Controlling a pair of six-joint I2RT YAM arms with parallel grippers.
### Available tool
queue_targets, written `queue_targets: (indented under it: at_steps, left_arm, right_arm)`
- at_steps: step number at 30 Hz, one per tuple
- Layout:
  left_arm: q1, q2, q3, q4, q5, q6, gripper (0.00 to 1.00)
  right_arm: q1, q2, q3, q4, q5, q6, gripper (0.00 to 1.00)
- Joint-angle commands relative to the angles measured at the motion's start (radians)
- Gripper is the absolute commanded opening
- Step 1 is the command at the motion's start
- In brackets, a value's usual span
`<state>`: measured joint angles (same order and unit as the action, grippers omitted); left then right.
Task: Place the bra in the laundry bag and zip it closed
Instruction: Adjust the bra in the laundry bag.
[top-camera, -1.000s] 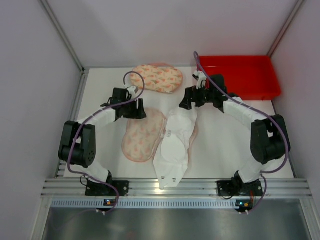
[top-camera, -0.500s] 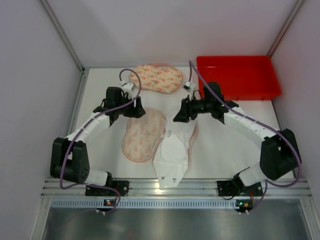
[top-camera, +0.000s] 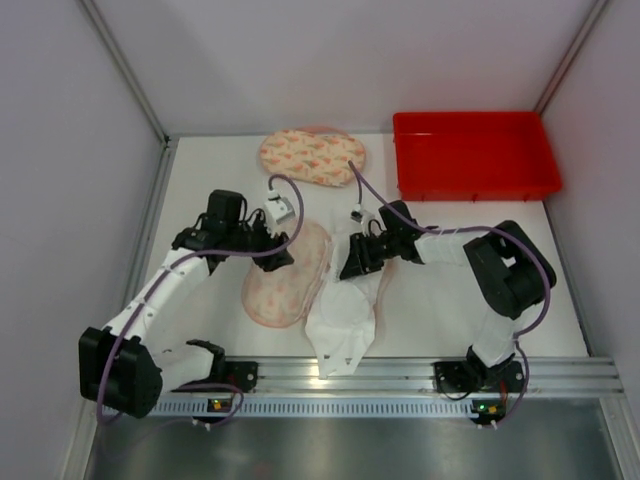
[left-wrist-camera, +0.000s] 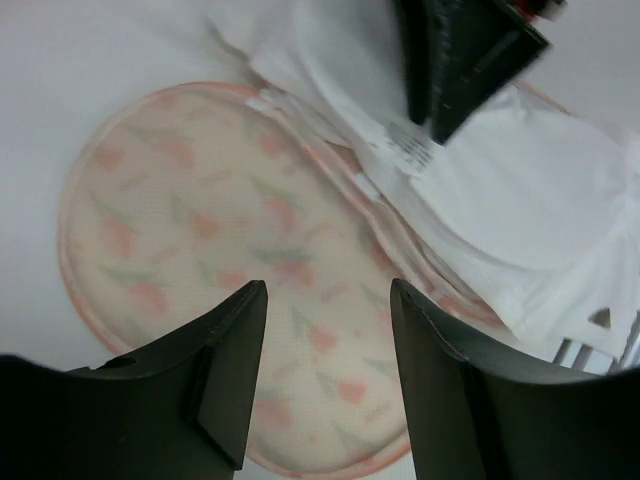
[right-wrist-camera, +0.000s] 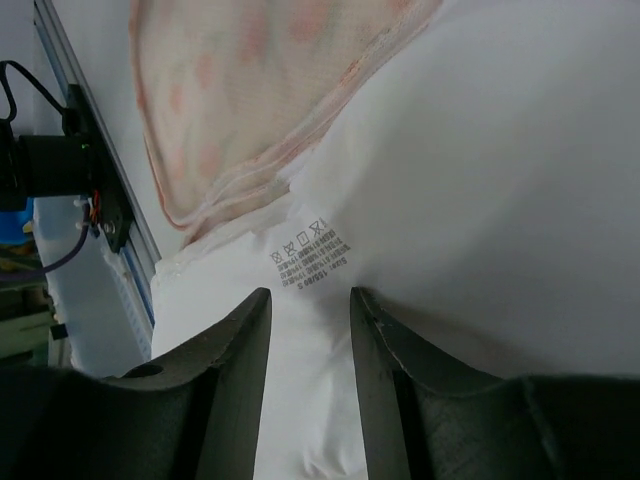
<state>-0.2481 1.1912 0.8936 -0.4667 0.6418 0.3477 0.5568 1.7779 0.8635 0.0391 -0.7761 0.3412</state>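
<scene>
Near the centre, the white bra (top-camera: 345, 300) lies half across the open laundry bag (top-camera: 278, 278). Astride its care label (right-wrist-camera: 312, 252) the right gripper (right-wrist-camera: 310, 300) stands narrowly parted; the left gripper (left-wrist-camera: 328, 292) hovers spread over the bag. A closing pinch could catch the bag's rim too, dragging both.

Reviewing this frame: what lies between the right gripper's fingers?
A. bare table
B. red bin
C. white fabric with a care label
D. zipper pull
C: the right wrist view shows the right gripper straddling the white fabric beside its care label.
</scene>
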Motion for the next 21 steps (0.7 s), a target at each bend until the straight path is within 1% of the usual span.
queue_targets:
  at_steps: [1, 2, 3, 5, 6, 7, 8, 9, 10, 11, 12, 13, 16, 17, 18, 20, 21]
  left_arm:
    - [-0.118, -0.089, -0.028, -0.236, 0.085, 0.319, 0.57]
    - [-0.184, -0.116, -0.050, -0.245, 0.075, 0.339, 0.56]
    - [-0.212, -0.171, -0.092, -0.248, 0.072, 0.377, 0.56]
    - [-0.275, -0.240, -0.125, -0.283, 0.067, 0.433, 0.53]
    - [-0.296, -0.254, -0.140, -0.302, 0.062, 0.509, 0.52]
    - [-0.319, -0.266, -0.160, -0.329, 0.052, 0.549, 0.52]
    - [-0.376, -0.274, -0.169, -0.351, 0.042, 0.588, 0.51]
    - [-0.405, -0.281, -0.177, -0.372, 0.012, 0.638, 0.51]
    - [-0.472, -0.280, -0.192, -0.375, -0.002, 0.654, 0.50]
    - [-0.509, -0.274, -0.197, -0.375, -0.014, 0.669, 0.49]
    - [-0.546, -0.266, -0.199, -0.375, -0.030, 0.697, 0.49]
    - [-0.615, -0.257, -0.205, -0.375, -0.036, 0.709, 0.49]
    - [-0.723, -0.190, -0.202, -0.374, -0.062, 0.725, 0.45]
    - [-0.778, -0.155, -0.197, -0.372, -0.064, 0.720, 0.44]
    - [-0.799, -0.137, -0.196, -0.371, -0.059, 0.718, 0.44]
    - [-0.859, -0.105, -0.206, -0.316, -0.067, 0.700, 0.44]
    - [-0.878, -0.098, -0.209, -0.290, -0.077, 0.688, 0.44]
  right_arm:
    - [0.008, -0.008, 0.005, 0.096, 0.037, 0.002, 0.39]
    - [0.008, -0.023, 0.009, 0.093, 0.034, 0.008, 0.39]
    - [0.006, -0.038, 0.012, 0.088, 0.031, 0.024, 0.41]
    - [0.006, -0.086, 0.031, 0.074, 0.021, 0.035, 0.45]
    - [0.006, -0.104, 0.037, 0.067, 0.017, 0.038, 0.47]
    - [0.006, -0.124, 0.043, 0.053, 0.014, 0.036, 0.49]
    - [0.006, -0.159, 0.054, 0.047, 0.003, 0.036, 0.50]
    - [0.005, -0.175, 0.058, 0.039, -0.002, 0.035, 0.54]
    - [0.005, -0.190, 0.065, 0.024, -0.017, 0.030, 0.55]
    - [0.005, -0.210, 0.075, 0.012, -0.018, 0.025, 0.57]
    - [0.005, -0.219, 0.080, 0.001, -0.025, 0.021, 0.61]
    - [0.006, -0.225, 0.083, -0.020, -0.041, 0.016, 0.62]
    - [-0.011, -0.239, 0.111, -0.088, -0.063, -0.022, 0.69]
    - [-0.026, -0.244, 0.127, -0.134, -0.069, -0.034, 0.71]
    - [-0.037, -0.247, 0.134, -0.151, -0.077, -0.059, 0.76]
    - [-0.078, -0.259, 0.158, -0.203, -0.095, -0.080, 0.82]
    - [-0.092, -0.262, 0.167, -0.218, -0.097, -0.109, 0.89]
